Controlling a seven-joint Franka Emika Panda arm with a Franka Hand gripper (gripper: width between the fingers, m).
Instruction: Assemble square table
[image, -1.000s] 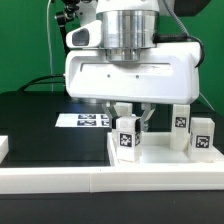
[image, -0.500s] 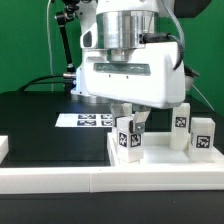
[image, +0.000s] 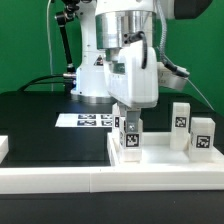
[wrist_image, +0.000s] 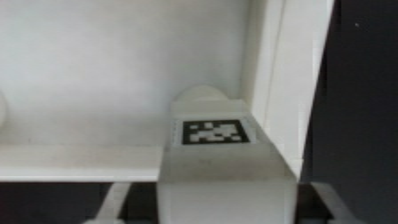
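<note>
The tray-like top lies on the desk, toward the exterior view's right. One leg stands in it near its left rim, between the pincer fingers, seemingly held. Two more legs stand in it further right. The marker board lies behind, left of the top.

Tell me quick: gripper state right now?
Gripper: closed on a small white tagged block leg, standing upright on the white square tray-like tabletop.

Black table, marker board flat on it — green backdrop, black cables behind
</note>
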